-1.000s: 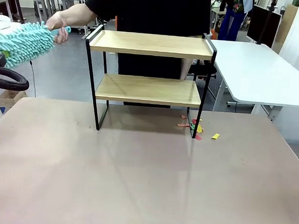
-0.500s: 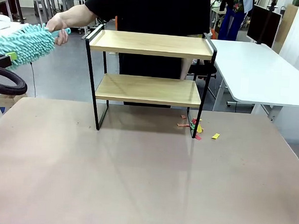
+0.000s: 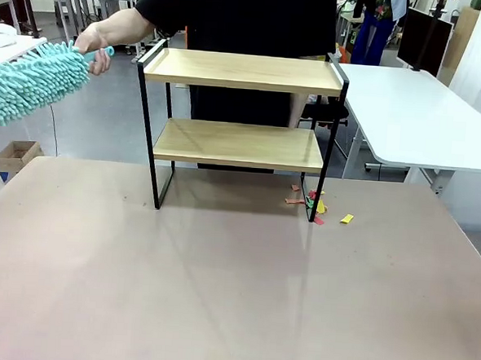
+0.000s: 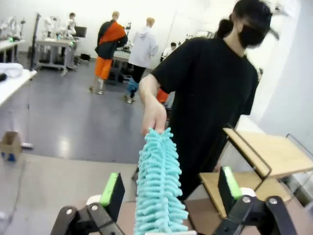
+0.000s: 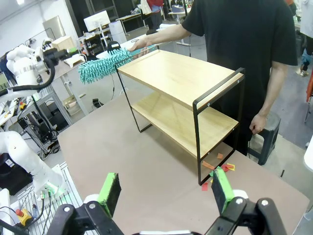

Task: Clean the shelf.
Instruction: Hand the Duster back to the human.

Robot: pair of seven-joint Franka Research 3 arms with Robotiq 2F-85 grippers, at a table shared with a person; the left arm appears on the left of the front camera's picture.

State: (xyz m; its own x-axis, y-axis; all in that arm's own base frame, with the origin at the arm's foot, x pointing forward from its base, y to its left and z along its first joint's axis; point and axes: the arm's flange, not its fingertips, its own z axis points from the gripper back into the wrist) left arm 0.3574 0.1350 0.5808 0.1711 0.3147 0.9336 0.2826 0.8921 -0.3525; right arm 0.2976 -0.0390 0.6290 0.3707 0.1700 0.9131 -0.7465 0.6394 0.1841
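The shelf (image 3: 241, 107) stands at the far middle of the brown table (image 3: 218, 285), both wooden boards bare; it also appears in the right wrist view (image 5: 181, 93). A person behind it holds a fluffy teal duster (image 3: 26, 81) by its handle, out to the left of the shelf. In the left wrist view the duster (image 4: 159, 196) hangs between the wide-apart green pads of my left gripper (image 4: 168, 193), which is open, while the person's hand (image 4: 154, 115) grips its far end. My right gripper (image 5: 165, 193) is open over the table, well short of the shelf.
Small coloured paper scraps (image 3: 316, 207) lie on the table by the shelf's right front leg. A white desk (image 3: 416, 117) stands at the right and a cardboard box (image 3: 17, 154) on the floor at the left. The left arm (image 5: 29, 68) is near the duster's tip.
The duster has dipped. The black cable and green pad at the left edge of the front view have gone out of the picture.
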